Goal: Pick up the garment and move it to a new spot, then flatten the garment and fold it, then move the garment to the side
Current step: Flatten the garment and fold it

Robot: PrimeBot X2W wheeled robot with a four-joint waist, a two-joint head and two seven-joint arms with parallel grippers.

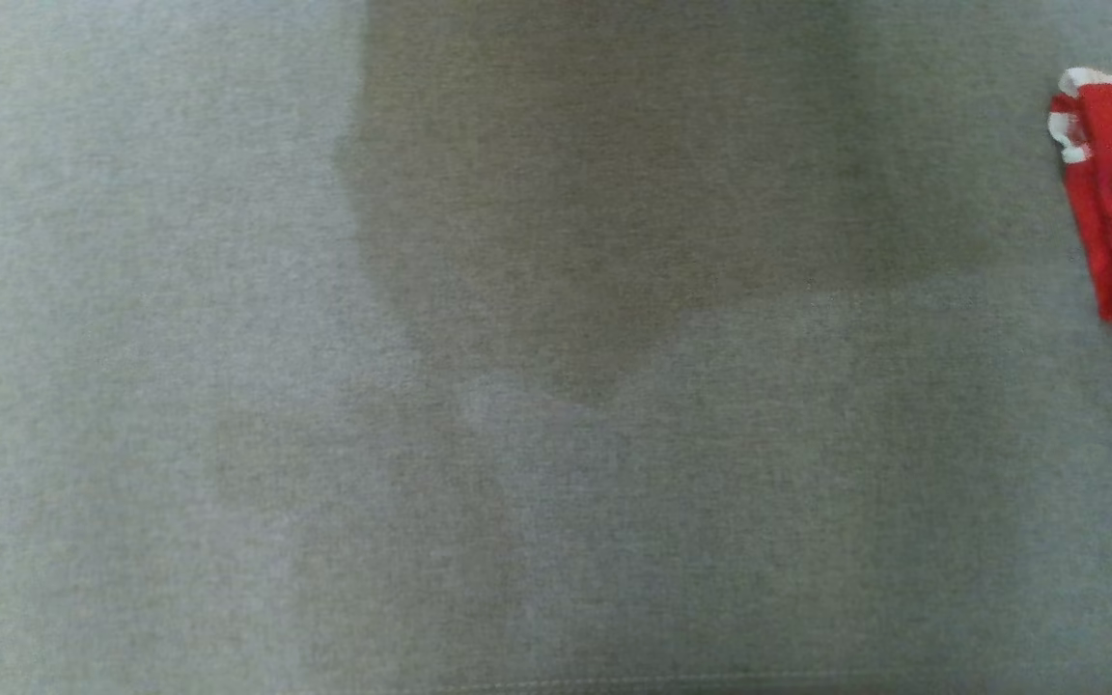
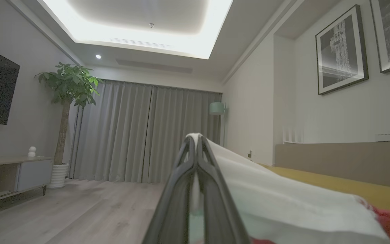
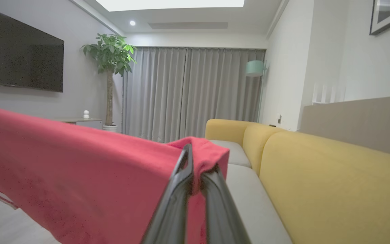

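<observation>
Gripping one garment (image 3: 80, 162), two grippers share the load: the left gripper (image 2: 196, 138) is pinched tight on its white part at centre frame, and the right gripper (image 3: 199, 162) is clamped on a red fold. From the head camera, another red-and-white garment shows at the upper right edge, seen against one grey cushion (image 1: 517, 434).

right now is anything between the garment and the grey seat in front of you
Nothing visible: both the left tool and right tool grip the garment, and the grey seat shows no obstacle.
</observation>
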